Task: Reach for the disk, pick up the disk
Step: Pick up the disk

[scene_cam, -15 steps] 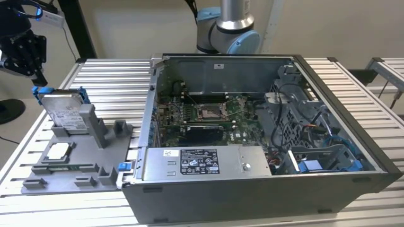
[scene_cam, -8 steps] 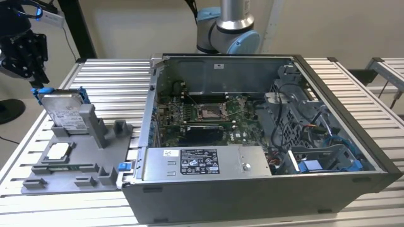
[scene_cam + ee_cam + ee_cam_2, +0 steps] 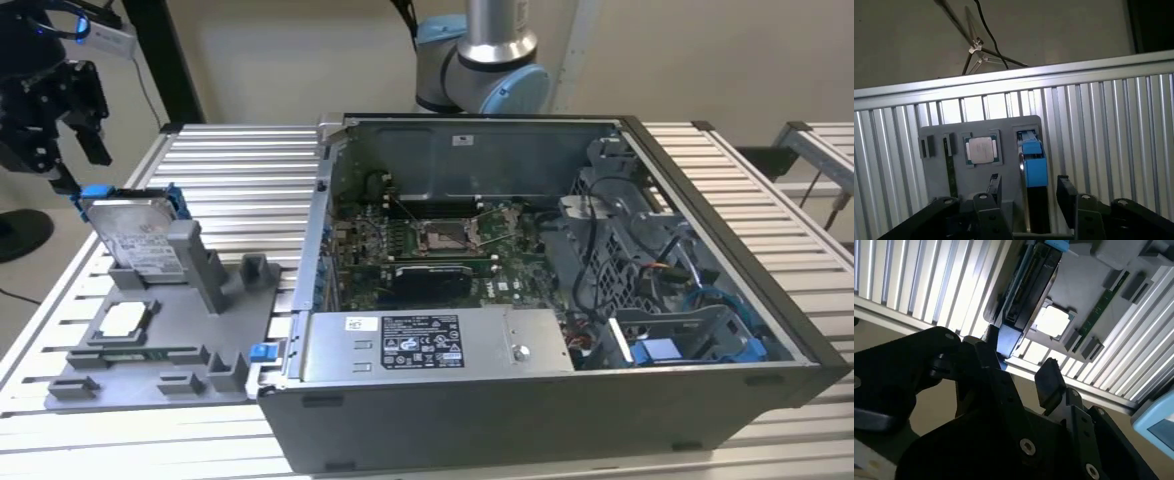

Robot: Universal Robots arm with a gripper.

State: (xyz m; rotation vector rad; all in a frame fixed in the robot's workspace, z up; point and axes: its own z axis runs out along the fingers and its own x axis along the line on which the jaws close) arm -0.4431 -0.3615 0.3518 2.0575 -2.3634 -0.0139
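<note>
The disk (image 3: 134,238) stands upright in a slot of the grey fixture plate (image 3: 80,378) at the exterior view's left, with its silver face and white label showing inside a blue bracket. My black gripper (image 3: 78,160) hangs just above its upper corner and is open. Both wrist views show the disk edge-on (image 3: 1034,167) (image 3: 1029,285). Its blue bracket end lies in the gap of the gripper (image 3: 1029,192) (image 3: 1019,362). The two fingers (image 3: 1065,192) stand apart on either side of it and hold nothing.
A small square silver chip (image 3: 123,318) and a green memory stick (image 3: 147,352) lie on the same plate beside the disk. The open computer case (image 3: 534,300) stands at the exterior view's right. The table is made of ribbed metal slats (image 3: 227,170).
</note>
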